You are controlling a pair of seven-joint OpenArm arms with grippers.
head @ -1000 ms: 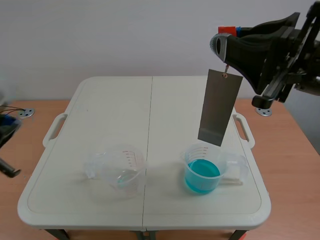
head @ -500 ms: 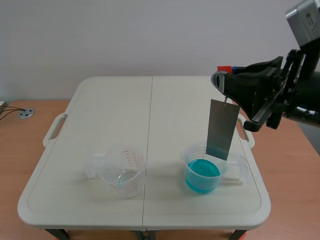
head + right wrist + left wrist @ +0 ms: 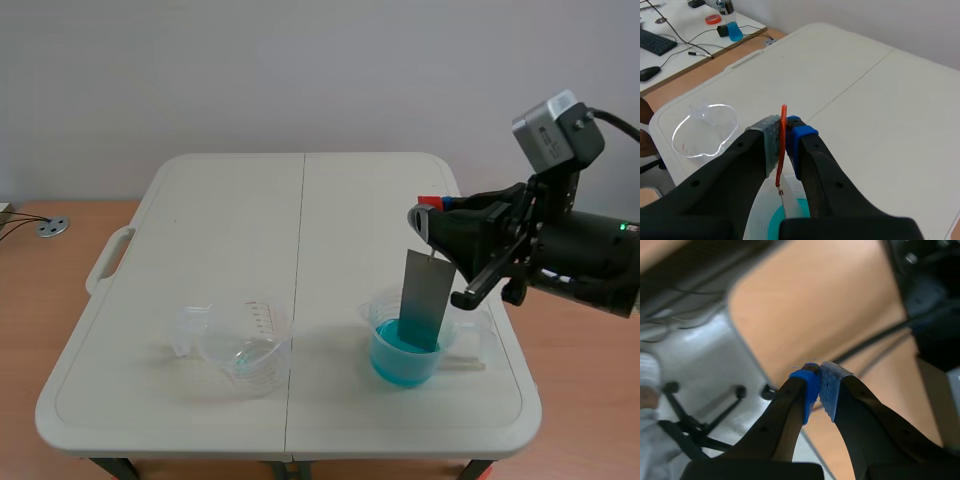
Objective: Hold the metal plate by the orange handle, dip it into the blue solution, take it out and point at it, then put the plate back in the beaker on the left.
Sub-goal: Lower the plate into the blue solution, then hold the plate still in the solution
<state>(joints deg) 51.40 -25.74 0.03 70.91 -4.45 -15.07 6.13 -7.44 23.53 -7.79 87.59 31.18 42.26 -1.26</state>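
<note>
The grey metal plate (image 3: 425, 300) hangs upright from its orange handle (image 3: 783, 142), which my right gripper (image 3: 784, 131) is shut on. The plate's lower end reaches into the beaker of blue solution (image 3: 405, 350) at the table's front right. An empty clear beaker (image 3: 243, 343) with red markings stands at the front left, and shows ahead of the right gripper as a clear beaker (image 3: 704, 129). My left gripper (image 3: 819, 386) is shut on nothing, off the table above a wood-coloured tabletop; it is out of the scene view.
The white folding table (image 3: 230, 210) has a centre seam and side handles. The blue beaker has a clear handle on its right. A desk with a keyboard, mouse and cables (image 3: 670, 42) lies beyond the table.
My right gripper has come down and a little left with the plate, lowering its bottom end from above the blue beaker into it. The left arm has left the scene view.
</note>
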